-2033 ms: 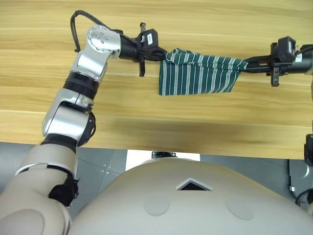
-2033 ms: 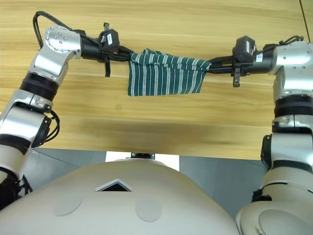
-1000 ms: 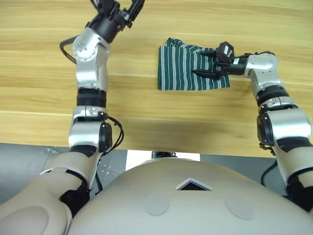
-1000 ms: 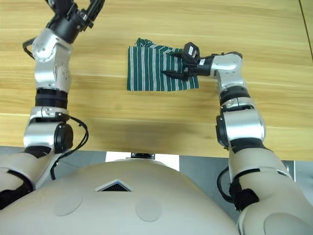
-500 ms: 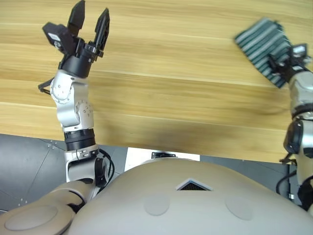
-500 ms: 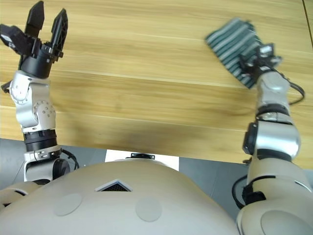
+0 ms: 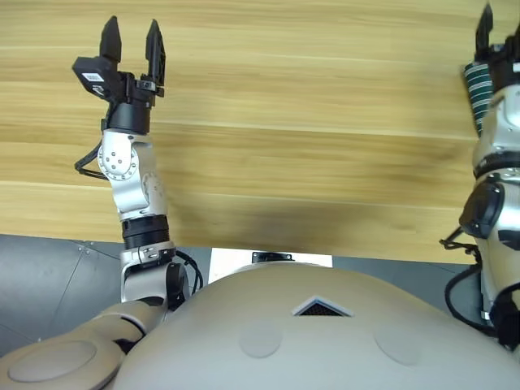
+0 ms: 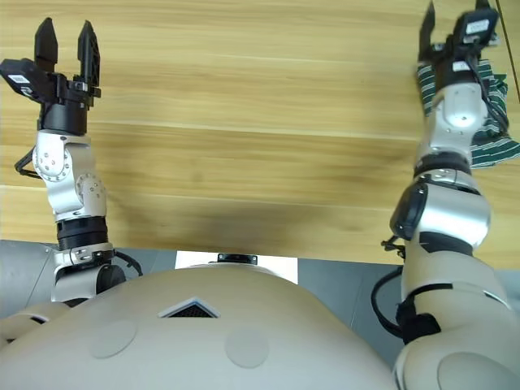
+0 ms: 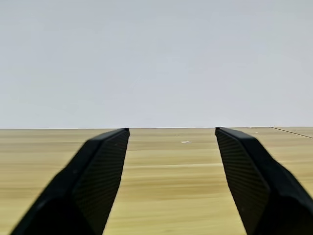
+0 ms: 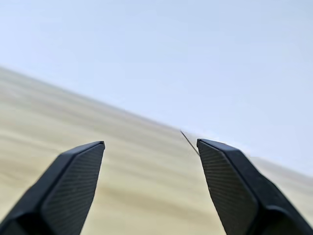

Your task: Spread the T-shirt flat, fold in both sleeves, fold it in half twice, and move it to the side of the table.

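The T-shirt (image 8: 500,130) lies folded into a small packet on the table (image 7: 309,122), at the table's right side, close to its right edge. It is dark green with thin white stripes. The right arm (image 8: 447,162) stands in front of it, so only the part toward the table's right edge shows clearly, and a narrow strip on the other side of the arm. I cannot tell if the arm touches the cloth.

The right gripper (image 8: 455,24) is over the right side of the table, just beyond the T-shirt toward the table's far edge, and it points to that far edge. Its two black fingers stand wide apart and nothing is between them. In the right wrist view there is only bare table wood in the gap.

The left gripper (image 7: 132,28) is over the left side of the table, well apart from the T-shirt, and it points also to the far edge. Its fingers are spread too, and they hold nothing. The left wrist view shows the table surface between them.

The table is of light wood with long planks. Beyond its far edge is a plain pale grey wall (image 9: 156,58), and below its near edge is a grey floor (image 7: 49,268).
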Tool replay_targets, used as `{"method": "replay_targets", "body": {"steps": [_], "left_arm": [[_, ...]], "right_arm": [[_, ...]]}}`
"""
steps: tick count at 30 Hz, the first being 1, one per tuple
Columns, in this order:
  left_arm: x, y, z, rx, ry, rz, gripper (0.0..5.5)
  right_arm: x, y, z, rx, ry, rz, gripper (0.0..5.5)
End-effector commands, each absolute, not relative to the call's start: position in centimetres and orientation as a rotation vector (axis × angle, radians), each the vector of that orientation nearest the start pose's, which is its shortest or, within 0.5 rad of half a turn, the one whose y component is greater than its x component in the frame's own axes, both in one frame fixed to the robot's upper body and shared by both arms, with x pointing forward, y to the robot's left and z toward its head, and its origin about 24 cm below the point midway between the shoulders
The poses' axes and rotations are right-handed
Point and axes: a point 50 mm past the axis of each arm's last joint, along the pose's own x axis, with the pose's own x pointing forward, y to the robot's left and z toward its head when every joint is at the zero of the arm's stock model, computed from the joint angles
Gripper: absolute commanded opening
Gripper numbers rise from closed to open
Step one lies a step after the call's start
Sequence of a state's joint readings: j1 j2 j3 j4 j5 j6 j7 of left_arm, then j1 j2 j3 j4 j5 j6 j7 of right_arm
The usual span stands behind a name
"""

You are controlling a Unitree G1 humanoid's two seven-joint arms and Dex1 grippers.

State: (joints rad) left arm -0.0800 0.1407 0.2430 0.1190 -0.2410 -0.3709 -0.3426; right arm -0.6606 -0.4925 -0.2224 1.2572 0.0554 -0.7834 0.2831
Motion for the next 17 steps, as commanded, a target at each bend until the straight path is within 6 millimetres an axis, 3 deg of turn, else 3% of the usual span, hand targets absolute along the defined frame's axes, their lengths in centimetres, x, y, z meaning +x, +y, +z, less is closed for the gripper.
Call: {"method": "replay_targets", "body": {"steps": [1, 5, 17], "left_arm": [[26.1, 21.2, 8.2, 0.093, -0.416, -0.067, 3.14], [26.0, 20.8, 7.0, 0.144, -0.390, -0.086, 3.14], [26.5, 20.3, 7.1, 0.138, -0.434, -0.052, 3.14]], "right_arm": [[32.6, -25.8, 4.9, -0.270, -0.159, 0.036, 3.52], [31.6, -24.3, 2.6, -0.257, -0.113, 0.058, 3.52], [30.5, -23.3, 3.4, -0.151, -0.293, 0.125, 3.52]]}}
